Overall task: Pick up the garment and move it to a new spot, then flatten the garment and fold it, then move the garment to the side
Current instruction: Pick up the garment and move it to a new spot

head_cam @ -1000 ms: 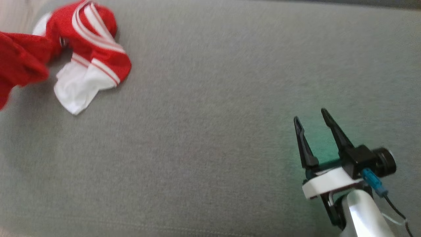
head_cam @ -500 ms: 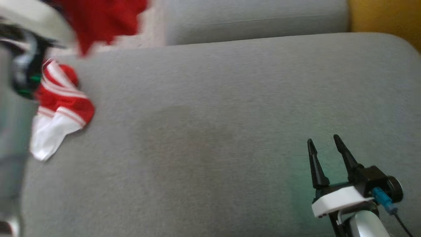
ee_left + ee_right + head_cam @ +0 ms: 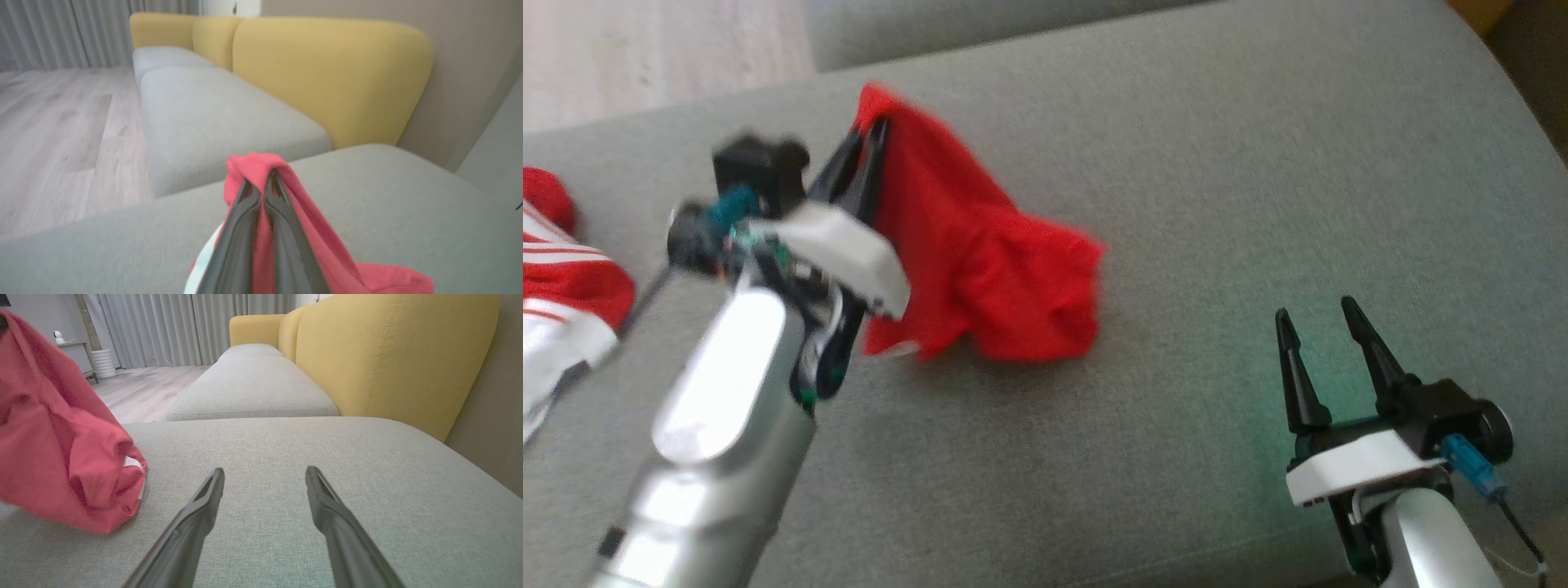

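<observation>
The left gripper [image 3: 870,135] has its two dark fingers pressed together on the top corner of a plain red fabric garment [image 3: 980,261], pinching a bunched fold at the very tips. In the left wrist view the cloth wraps over the left gripper [image 3: 258,179] and falls away to one side of it. That corner is held up above the broad grey woven seat cushion [image 3: 1176,163], close to the cushion's far edge and left of its middle. From there the garment slopes down and to the right, and its crumpled lower end rests on the cushion about halfway across. The picture is blurred around it, so the folds are hard to make out. The right gripper [image 3: 1315,309] is low over the cushion's near right corner, its jaws spread wide with nothing between them, well apart from the cloth. At the cushion's left edge lies a red cloth with white stripes and a white end [image 3: 564,286]. Past the far edge are a pale wooden floor [image 3: 645,57] and a mustard-yellow padded backrest [image 3: 388,355].
</observation>
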